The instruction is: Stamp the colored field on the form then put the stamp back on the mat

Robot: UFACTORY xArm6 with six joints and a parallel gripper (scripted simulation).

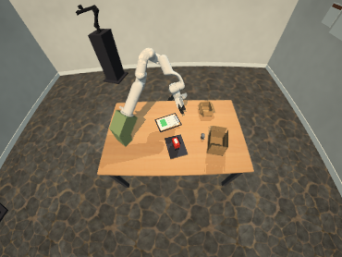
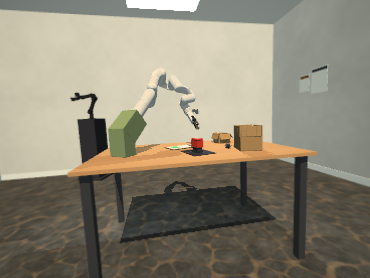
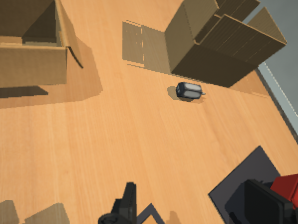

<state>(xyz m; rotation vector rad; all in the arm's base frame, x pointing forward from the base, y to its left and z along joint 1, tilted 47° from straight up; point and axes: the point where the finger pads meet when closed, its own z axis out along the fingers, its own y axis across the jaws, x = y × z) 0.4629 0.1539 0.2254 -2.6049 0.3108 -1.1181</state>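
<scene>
A red stamp [image 1: 176,141] stands upright on a black mat [image 1: 176,146] near the table's middle. It also shows in the side view [image 2: 197,143] and at the lower right corner of the wrist view [image 3: 287,186]. The white form [image 1: 168,122] with a green field [image 1: 163,123] lies behind the mat. My gripper [image 1: 181,109] is open and empty, hanging in the air above the table beside the form's right edge, apart from the stamp. It also shows in the side view [image 2: 195,123], and its fingers frame the bottom of the wrist view [image 3: 185,210].
Two open cardboard boxes stand on the right side, a small one [image 1: 206,110] at the back and a larger one [image 1: 217,140] nearer the front. A small dark cylinder [image 1: 202,136] lies between mat and large box. The arm's green base [image 1: 123,128] sits at the left.
</scene>
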